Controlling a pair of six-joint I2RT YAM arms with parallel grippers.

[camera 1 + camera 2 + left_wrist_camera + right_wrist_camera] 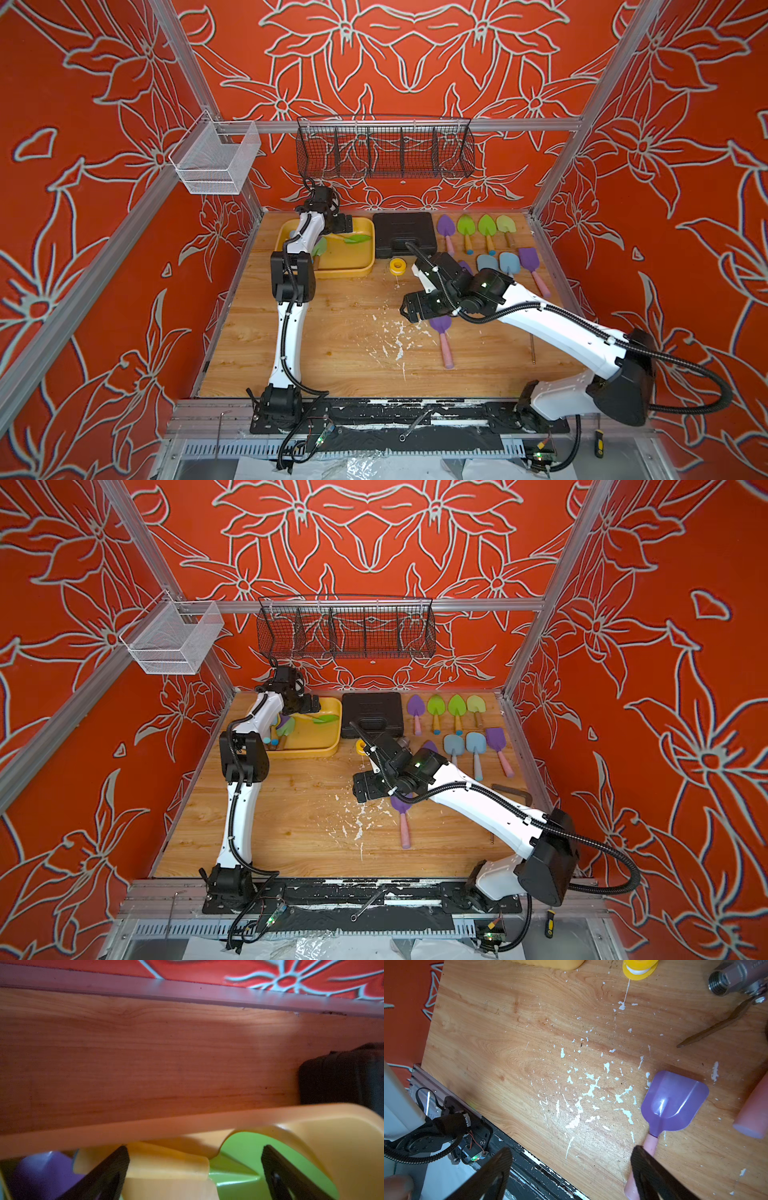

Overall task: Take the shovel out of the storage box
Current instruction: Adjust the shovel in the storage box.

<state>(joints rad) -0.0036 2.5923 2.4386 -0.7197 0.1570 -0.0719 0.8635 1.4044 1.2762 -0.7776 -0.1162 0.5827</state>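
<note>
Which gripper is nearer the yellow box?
Left. The left gripper hangs over the box, at its far end; the right gripper is apart, over the table by a purple shovel.

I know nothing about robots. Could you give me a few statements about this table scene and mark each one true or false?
1. The left gripper is over the yellow storage box with its jaws open. True.
2. The storage box is empty. False: a green shovel lies inside, along with others.
3. The right gripper is clamped on the purple shovel. False: its jaws are open and that shovel lies on the table.
4. The black tool case stands right beside the storage box. True.
</note>
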